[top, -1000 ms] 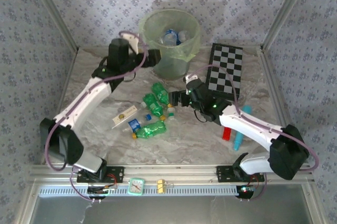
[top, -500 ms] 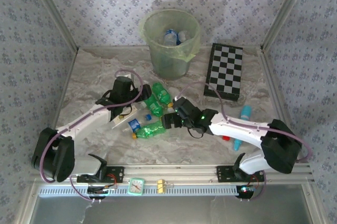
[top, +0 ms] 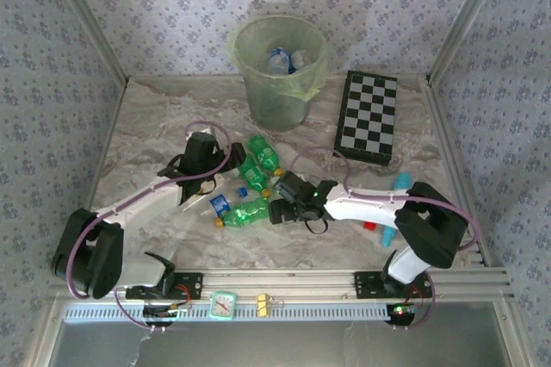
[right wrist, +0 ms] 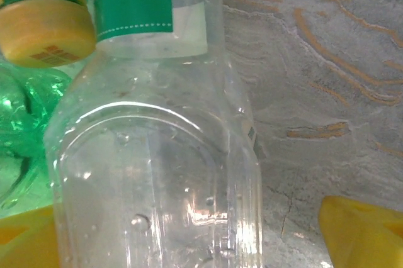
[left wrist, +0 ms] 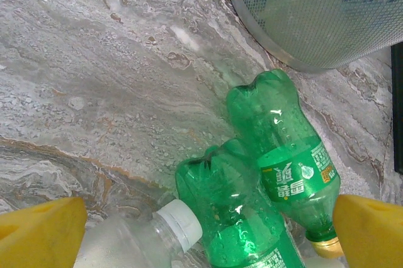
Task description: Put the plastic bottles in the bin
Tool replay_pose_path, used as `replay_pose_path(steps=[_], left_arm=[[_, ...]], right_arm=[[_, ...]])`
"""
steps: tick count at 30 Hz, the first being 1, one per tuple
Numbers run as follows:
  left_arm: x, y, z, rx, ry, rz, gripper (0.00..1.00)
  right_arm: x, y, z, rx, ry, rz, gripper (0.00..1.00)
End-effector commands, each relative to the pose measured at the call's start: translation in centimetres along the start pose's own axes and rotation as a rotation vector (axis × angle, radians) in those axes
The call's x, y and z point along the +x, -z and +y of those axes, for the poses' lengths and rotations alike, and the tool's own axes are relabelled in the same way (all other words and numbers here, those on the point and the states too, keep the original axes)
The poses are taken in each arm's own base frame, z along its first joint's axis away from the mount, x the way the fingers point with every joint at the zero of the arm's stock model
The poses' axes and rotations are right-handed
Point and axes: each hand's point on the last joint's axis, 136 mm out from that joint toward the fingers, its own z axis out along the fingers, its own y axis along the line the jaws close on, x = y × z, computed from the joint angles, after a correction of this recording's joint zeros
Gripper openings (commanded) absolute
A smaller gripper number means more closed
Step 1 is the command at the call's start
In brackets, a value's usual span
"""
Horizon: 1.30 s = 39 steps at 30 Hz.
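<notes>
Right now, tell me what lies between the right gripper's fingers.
In the right wrist view, a clear bottle with a green label lies between the right gripper's yellow fingers; a yellow cap shows beside it.

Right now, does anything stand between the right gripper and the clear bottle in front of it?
Nothing visible does. In the right wrist view the clear bottle lies directly between the right gripper's open yellow fingers; a green bottle lies beside it at the picture's left, not in between.
</notes>
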Motion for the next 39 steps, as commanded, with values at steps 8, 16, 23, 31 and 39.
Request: replay_pose_path(steps=[8,16,23,31,39], left_arm=[[-2.0,1.4,-1.1,0.035,-0.038,-0.082,1.00],[-2.2,1.9,-0.5,0.013,-0.034,-0.105,1.00],[-2.2,2.0,-0.3,0.005,-0.040,-0.111,1.00],[-2.4,2.5,0.6,-0.031,-0.054,-0.143,1.00],[-2.5,3.1,1.4,-0.050,-0.040,-0.177,1.00]], right_arm=[[0.1,-0.6,-0.1,0.008,-0.001,0.026,0.72],[-0.2,0.5,0.4,-0.059,0.008,-0.030,0.50],[-2.8,3.7,0.8,-0.151,-0.002,-0.204,0.45],[-9.8,11.2,0.7,-0.273,0.028,-0.477,0.42],[-18.7,20.1,1.0,-0.326,0.193,-0.708,0.42]])
